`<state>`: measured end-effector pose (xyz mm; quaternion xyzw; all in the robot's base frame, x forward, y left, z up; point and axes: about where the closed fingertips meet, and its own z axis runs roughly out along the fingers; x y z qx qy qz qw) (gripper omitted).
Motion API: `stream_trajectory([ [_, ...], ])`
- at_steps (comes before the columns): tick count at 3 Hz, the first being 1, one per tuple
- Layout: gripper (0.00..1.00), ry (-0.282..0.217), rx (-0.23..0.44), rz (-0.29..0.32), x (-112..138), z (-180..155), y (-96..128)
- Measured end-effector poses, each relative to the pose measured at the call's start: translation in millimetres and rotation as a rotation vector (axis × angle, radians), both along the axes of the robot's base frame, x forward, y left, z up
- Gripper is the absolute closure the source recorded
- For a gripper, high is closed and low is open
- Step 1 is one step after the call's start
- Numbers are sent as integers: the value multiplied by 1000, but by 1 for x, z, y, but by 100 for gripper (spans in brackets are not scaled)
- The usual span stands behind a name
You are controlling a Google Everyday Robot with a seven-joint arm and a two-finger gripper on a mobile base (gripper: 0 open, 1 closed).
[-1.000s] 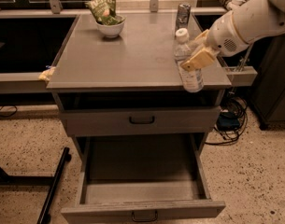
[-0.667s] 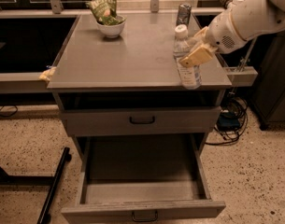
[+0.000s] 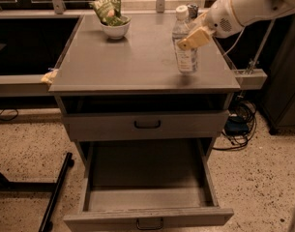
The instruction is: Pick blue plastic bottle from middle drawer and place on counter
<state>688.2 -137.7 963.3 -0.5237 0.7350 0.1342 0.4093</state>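
Observation:
The blue plastic bottle [image 3: 185,59], clear with a white cap and pale label, is upright over the right side of the counter [image 3: 132,62]. Its base is at or just above the surface; I cannot tell if it touches. My gripper [image 3: 188,40] comes in from the upper right on a white arm and is shut on the bottle's upper body, with a tan finger [image 3: 196,36] across its front. The middle drawer [image 3: 147,215] is pulled fully open below and shows nothing inside.
A silver drink can [image 3: 192,8] stands just behind the bottle. A white bowl with a green snack bag [image 3: 112,23] sits at the counter's back left. The shallower upper drawer [image 3: 147,124] is shut. Cables [image 3: 239,129] lie on the floor at the right.
My gripper has carried the bottle from the counter's front right edge further back and inward over the counter. The drawers have not moved.

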Motion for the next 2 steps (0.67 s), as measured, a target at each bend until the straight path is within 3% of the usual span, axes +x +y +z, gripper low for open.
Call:
stream_trajectory([
  [2, 100, 55, 154, -61, 32, -3, 4],
])
